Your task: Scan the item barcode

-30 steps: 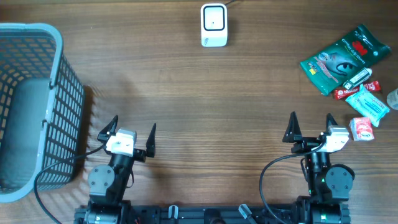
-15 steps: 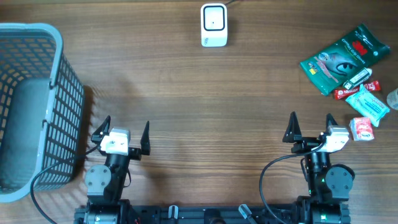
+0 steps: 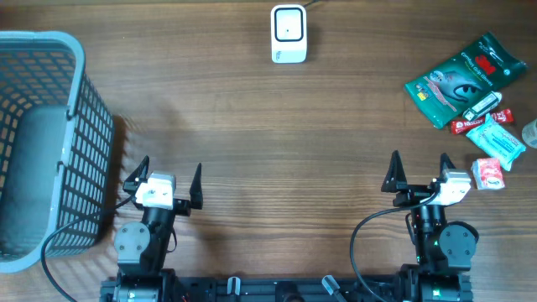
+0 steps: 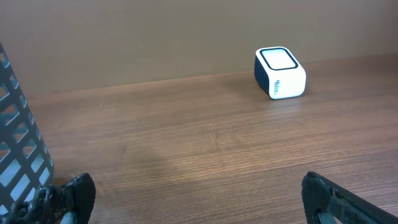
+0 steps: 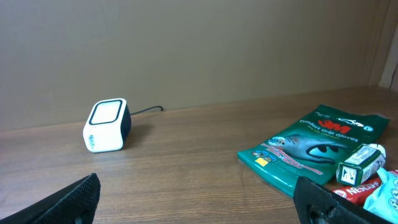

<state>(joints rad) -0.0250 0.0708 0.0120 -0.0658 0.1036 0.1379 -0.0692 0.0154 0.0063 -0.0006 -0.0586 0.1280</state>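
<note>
Fig. 1. One scanner (image 3: pixel 289 33) at the far centre of my tabletop (image 3: pixel 294 134); one basket (image 3: pixel 88 143) at the left edge; five packaged items (image 3: pixel 457 80) clustered far right. Both arms are folded low at the near edge. The left claw (image 3: pixel 170 164) and right claw (image 3: pixel 419 158) point forward, spread wide and empty.

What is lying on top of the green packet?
A small green-and-white box lies partly on the packet, at its near edge; the print beneath the box is covered.
</note>
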